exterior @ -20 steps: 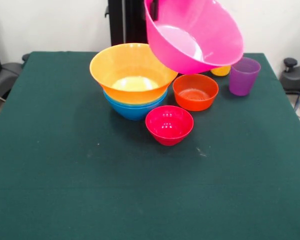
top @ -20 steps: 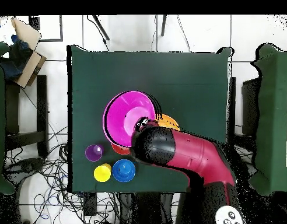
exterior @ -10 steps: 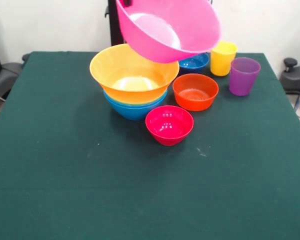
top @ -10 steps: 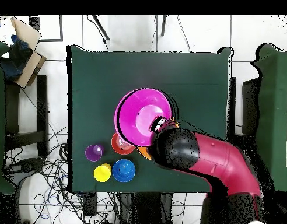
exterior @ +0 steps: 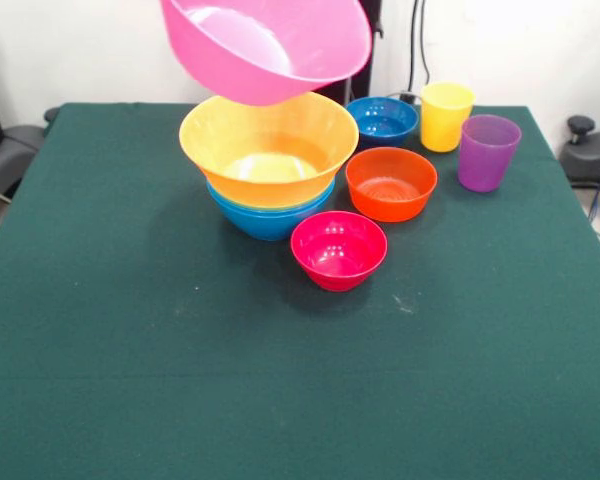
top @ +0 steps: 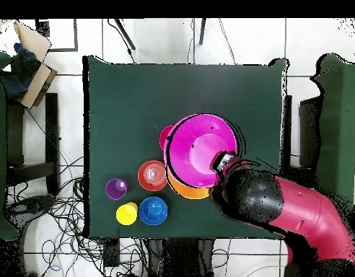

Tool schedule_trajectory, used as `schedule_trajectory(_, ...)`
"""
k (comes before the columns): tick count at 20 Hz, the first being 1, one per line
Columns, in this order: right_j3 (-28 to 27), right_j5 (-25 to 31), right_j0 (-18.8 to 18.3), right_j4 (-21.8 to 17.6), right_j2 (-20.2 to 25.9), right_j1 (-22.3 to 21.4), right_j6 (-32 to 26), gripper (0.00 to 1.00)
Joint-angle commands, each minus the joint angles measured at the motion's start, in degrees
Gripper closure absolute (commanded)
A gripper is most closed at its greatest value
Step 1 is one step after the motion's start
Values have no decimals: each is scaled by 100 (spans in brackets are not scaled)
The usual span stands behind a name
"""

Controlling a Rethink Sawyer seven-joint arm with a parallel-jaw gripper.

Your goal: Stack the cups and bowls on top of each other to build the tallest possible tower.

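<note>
The pink bowl (exterior: 265, 45) has travelled across the far part of the surface (exterior: 180, 380) over the last sec: a moment ago it hung tilted above the orange-red bowl (exterior: 391, 183) and hid the yellow cup (exterior: 446, 116) and dark blue bowl (exterior: 381, 119); now it sits in the air just above the stack, over the big orange bowl (exterior: 268, 145), w/ its rim tipped and not yet touching. The orange bowl is nested in light blue bowls (exterior: 270, 218) at the base, roughly mid-surface toward the far edge. In the overhead view the arm (top: 288, 216) reaches in from the robot's side and the gripper (top: 225, 161) meets the pink bowl's rim; the jaws look pinched on that rim (the bowl hangs from there, so it must be held), though the tips themselves are mostly hidden. The crimson bowl (exterior: 338, 249) stands just in front of the stack, the orange-red one beside it, and the purple cup (exterior: 487, 151) near the far right corner next to the yellow cup. Judgement: carry phase is about done, next is lowering and levelling the pink bowl into the orange one. Tilt is the risk; if let go crooked it could seat askew. Small bowls and cups remain to be stacked.
</note>
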Motion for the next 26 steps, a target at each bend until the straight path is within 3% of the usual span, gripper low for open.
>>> schedule_trajectory(1, 568, 304, -231, -469, 820, 35, -1807, 100)
schedule_trajectory(15, 751, -45, -251, -902, 1123, 173, -1066, 100)
schedule_trajectory(26, 850, -70, -490, -936, 1370, 195, -1038, 100)
